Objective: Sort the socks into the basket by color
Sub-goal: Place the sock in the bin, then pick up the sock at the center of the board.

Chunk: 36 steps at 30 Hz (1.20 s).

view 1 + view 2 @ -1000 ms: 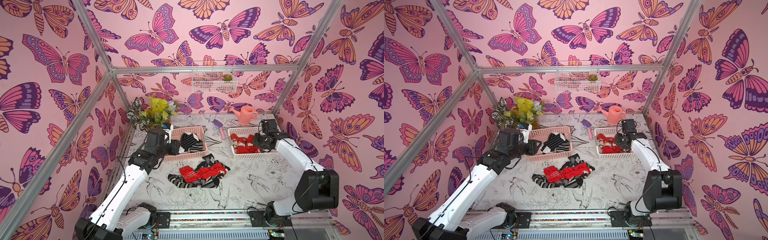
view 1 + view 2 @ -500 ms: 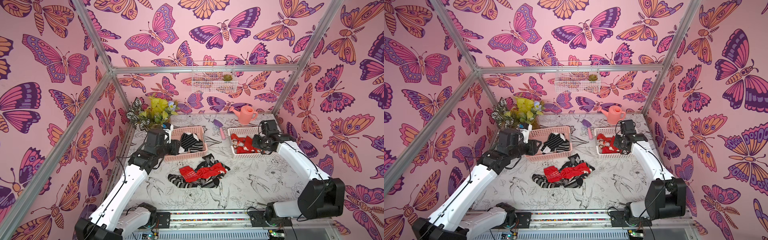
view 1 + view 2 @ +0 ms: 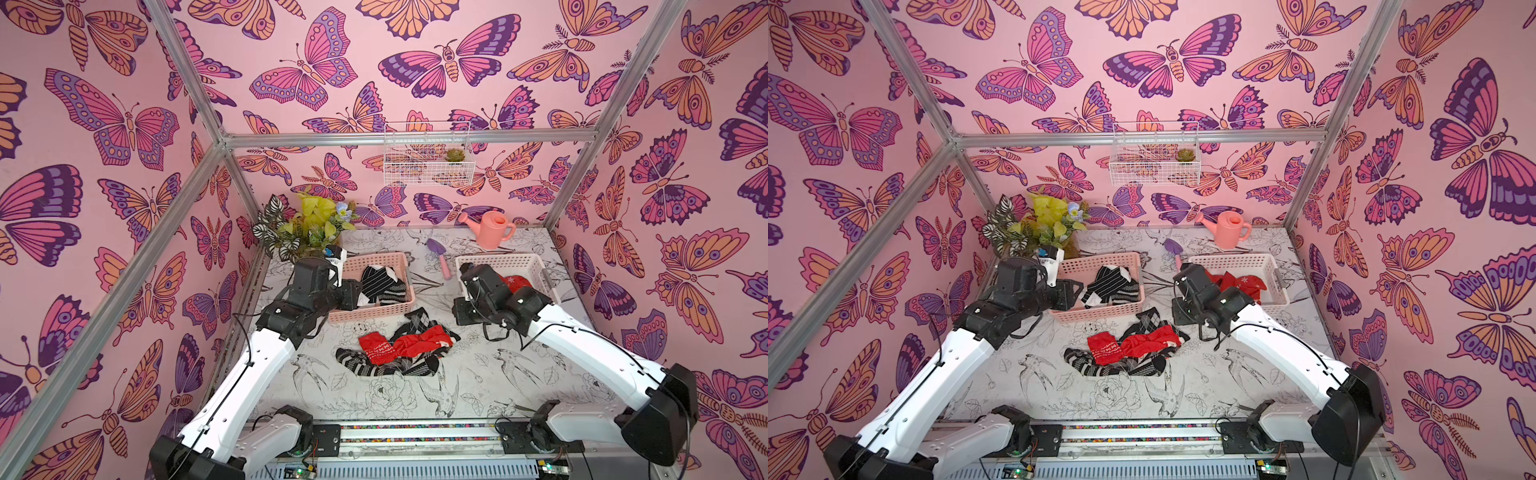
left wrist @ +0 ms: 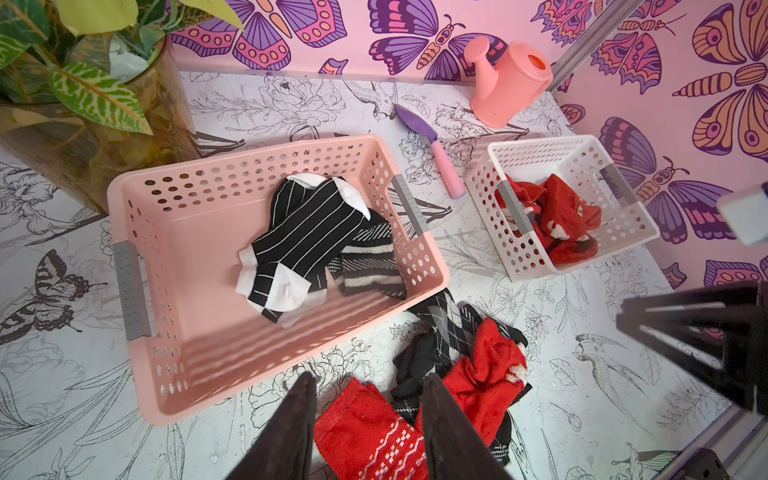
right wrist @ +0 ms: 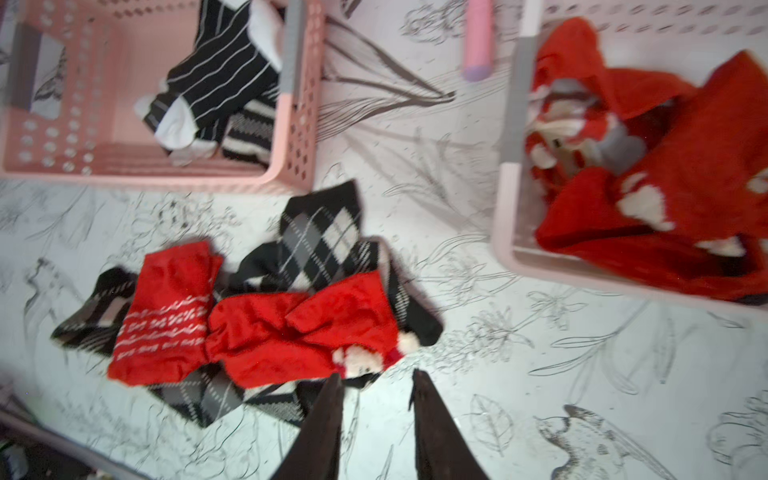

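Right wrist view has my right gripper with its jaws apart and nothing between them, hanging over bare table just beside the sock pile. Nearest its tips is the red Santa sock, draped over an argyle sock. A second red sock lies beyond, touching it.

I judge the Santa sock to be the next pick. To do it well I'd drop onto the bunched red fold, away from the edge where the argyle sock shows underneath, so I pinch red fabric only. Then I'd lift straight up until it hangs free before swinging to the white basket, where the other red socks lie.

My left gripper is likewise spread and empty above the pink basket; I'd hold it off until the right is clear. Striped socks sit in the pink basket.
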{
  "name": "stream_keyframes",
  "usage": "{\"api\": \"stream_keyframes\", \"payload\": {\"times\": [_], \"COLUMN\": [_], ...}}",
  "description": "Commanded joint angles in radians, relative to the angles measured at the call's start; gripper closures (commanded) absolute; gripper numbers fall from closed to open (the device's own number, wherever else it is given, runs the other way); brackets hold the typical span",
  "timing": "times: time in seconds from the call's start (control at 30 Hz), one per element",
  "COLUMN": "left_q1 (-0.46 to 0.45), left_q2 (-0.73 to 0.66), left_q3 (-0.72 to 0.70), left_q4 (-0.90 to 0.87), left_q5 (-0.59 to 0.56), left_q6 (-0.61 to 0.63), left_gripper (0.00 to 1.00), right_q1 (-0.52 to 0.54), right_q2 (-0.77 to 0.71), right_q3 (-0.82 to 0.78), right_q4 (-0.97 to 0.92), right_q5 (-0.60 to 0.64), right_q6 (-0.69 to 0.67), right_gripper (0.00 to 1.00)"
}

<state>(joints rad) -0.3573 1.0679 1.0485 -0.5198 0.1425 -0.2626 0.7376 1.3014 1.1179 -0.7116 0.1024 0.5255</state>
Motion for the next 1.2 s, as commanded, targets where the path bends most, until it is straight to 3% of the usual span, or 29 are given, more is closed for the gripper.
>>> {"api": "stream_keyframes", "payload": {"times": [0.0, 0.5, 0.8, 1.17], "left_q1": [0.006, 0.006, 0.006, 0.006], "left_q2": [-0.016, -0.022, -0.022, -0.023], "left_q3": [-0.018, -0.018, -0.018, -0.018], "left_q4": [0.009, 0.008, 0.008, 0.008], "left_q5": [0.009, 0.008, 0.008, 0.009], "left_q6": [0.011, 0.01, 0.01, 0.011], "left_gripper": [0.55, 0.55, 0.55, 0.55], "right_q1": [0.089, 0.286, 0.309, 0.311], "right_q2": [0.031, 0.263, 0.404, 0.462], "right_q3": [0.018, 0.076, 0.141, 0.164], "right_q4": [-0.019, 0.05, 0.032, 0.026], "right_q5": [0.037, 0.007, -0.03, -0.032], "right_q6": [0.068, 0.147, 0.148, 0.148], "right_gripper": [0.69, 0.67, 0.64, 0.57]}}
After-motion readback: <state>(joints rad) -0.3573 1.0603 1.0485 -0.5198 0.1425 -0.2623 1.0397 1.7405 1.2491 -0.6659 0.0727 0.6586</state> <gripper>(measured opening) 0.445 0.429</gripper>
